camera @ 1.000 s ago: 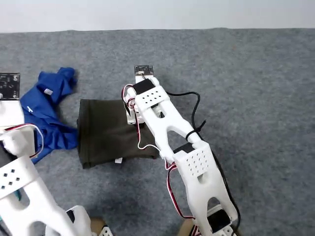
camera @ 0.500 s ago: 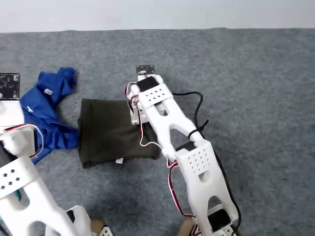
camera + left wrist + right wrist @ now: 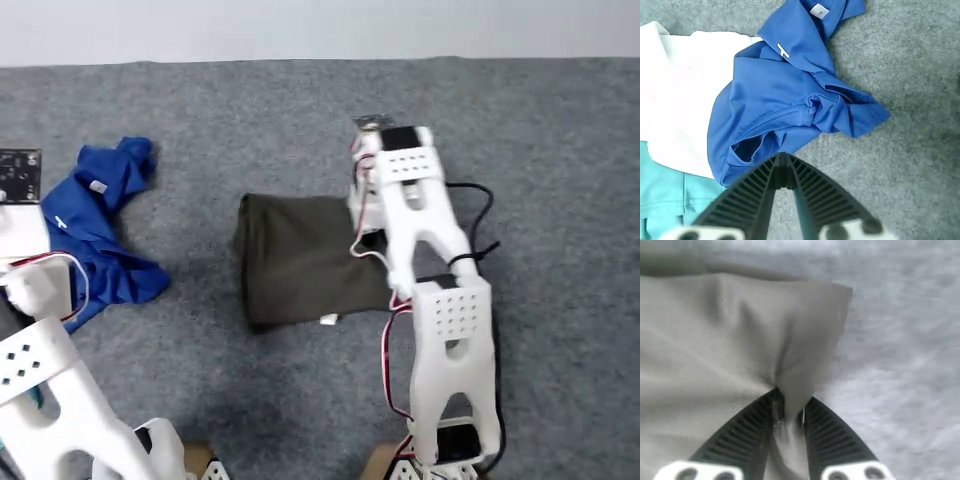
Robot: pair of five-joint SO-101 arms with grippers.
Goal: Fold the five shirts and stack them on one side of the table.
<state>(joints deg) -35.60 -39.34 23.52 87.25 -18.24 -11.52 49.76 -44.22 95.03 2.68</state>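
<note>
Olive shirt [image 3: 300,260], folded flat, puckers where your right gripper [image 3: 790,401] pinches its edge. Left gripper [image 3: 783,161] clenched empty over the blue shirt [image 3: 790,100]; its wrist view adds a white shirt [image 3: 685,95] and a teal shirt [image 3: 660,200] alongside.

The high camera looks steeply down on the table [image 3: 560,150]. The left wrist camera faces down near the blue shirt [image 3: 790,95], at the high view's 9 o'clock; the right, nearer, faces the olive shirt [image 3: 715,340], centre.

1 olive shirt [image 3: 295,262], 1 blue shirt [image 3: 790,92], 1 white shirt [image 3: 685,105], 1 teal shirt [image 3: 660,202]; 1 left arm [image 3: 45,400], 1 right arm [image 3: 435,265].
</note>
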